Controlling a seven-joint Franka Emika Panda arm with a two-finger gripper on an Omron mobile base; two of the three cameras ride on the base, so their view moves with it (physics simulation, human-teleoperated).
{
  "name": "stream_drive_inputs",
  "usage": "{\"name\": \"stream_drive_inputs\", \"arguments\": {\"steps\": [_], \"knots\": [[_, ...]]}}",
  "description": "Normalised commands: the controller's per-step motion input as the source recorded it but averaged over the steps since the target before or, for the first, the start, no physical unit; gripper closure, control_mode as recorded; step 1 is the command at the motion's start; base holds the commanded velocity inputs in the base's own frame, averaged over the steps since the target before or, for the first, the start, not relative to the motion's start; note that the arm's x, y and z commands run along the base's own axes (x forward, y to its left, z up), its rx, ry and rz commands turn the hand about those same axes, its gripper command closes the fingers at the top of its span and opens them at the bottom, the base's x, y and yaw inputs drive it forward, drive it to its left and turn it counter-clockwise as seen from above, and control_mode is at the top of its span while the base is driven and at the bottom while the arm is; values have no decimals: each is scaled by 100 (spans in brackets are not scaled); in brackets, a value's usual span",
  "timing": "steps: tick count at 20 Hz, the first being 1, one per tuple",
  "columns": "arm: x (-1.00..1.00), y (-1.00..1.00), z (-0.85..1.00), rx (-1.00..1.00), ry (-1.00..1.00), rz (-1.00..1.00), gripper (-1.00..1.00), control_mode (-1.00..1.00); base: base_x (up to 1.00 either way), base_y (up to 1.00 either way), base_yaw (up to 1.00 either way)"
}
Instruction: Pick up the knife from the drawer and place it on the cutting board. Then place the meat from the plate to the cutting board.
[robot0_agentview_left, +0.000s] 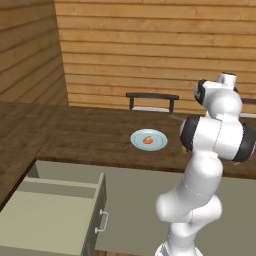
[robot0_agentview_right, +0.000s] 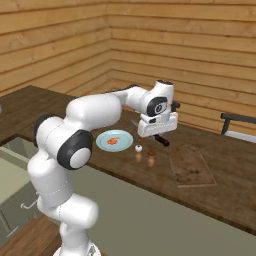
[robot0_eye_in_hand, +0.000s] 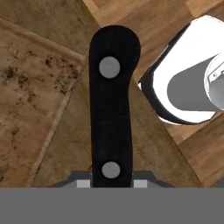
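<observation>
Aloft, claw (robot0_agentview_right: 159, 134) gripping knife (robot0_eye_in_hand: 111, 113) — board (robot0_agentview_right: 189, 166) near

No writing, label, brand, number or sign can be read anywhere in these pictures.
</observation>
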Motion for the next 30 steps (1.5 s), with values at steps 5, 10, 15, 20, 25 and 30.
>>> {"name": "stream_drive_inputs", "arguments": {"steps": [5, 10, 15, 20, 25, 30], "knots": [[9, -63, 0, 0, 2, -29, 100, -100, 0, 0, 0], [21, -70, -5, 0, 7, -26, 100, -100, 0, 0, 0], [34, -81, -61, -4, 15, -36, 100, -100, 0, 0, 0], [46, -66, -83, -2, 12, -25, 100, -100, 0, 0, 0], [2, -20, -45, 0, 0, -2, 100, -100, 0, 0, 0], [-1, 0, -54, 0, 0, 0, 100, -100, 0, 0, 0]]}}
